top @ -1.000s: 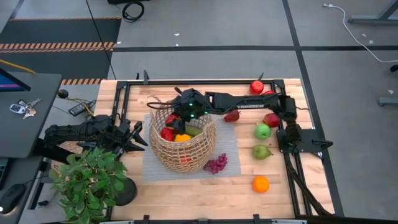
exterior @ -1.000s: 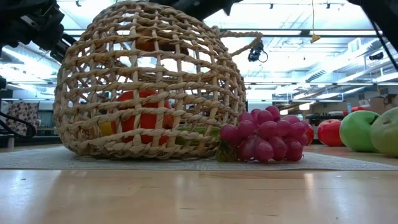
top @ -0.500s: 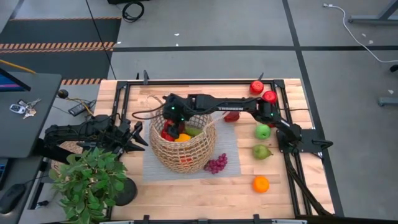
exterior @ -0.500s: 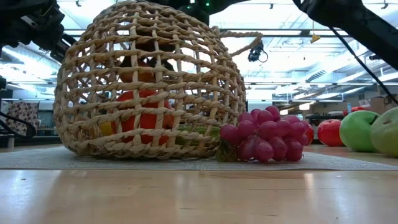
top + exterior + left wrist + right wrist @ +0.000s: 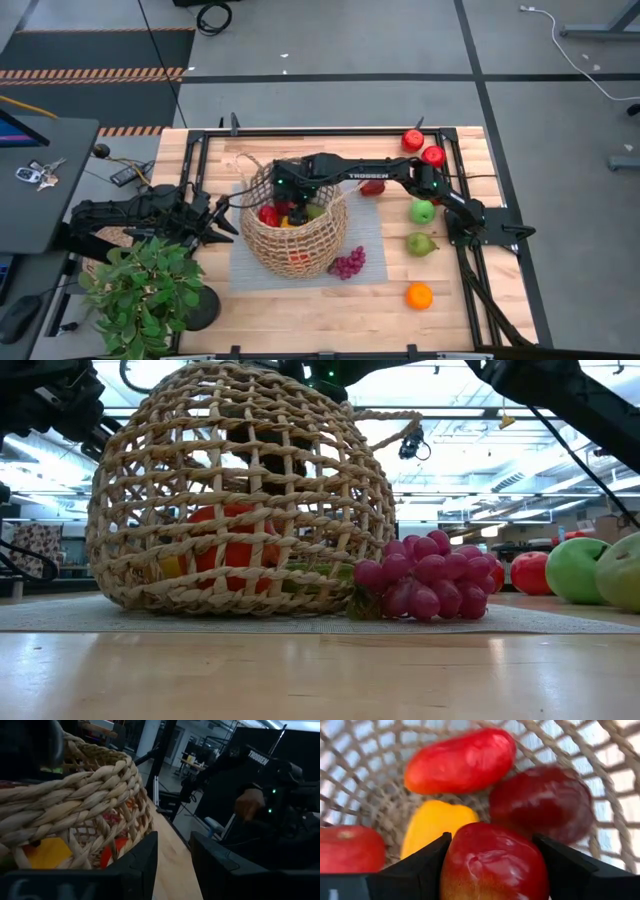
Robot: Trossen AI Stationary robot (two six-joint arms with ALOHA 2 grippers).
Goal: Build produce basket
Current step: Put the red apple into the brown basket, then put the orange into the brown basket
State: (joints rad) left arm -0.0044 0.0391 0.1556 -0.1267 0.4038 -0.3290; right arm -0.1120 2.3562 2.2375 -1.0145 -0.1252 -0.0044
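The round, tan, open-weave wicker basket sits at the centre of the high view on a grey mat. The right gripper reaches over its rim, and the right wrist view shows its dark fingers clamped on a glossy red toy apple just above the produce already inside: a red-orange fruit, a dark red fruit and a yellow pepper.

Released from here, the apple would probably land on those rounded pieces and could roll, or jostle them. The gripper stands close to the weave, so lifting out off-line might snag a strand and tip the basket.

The left gripper waits at the basket's left, jaws narrowly parted on nothing. A purple grape bunch lies against the basket's lower right.
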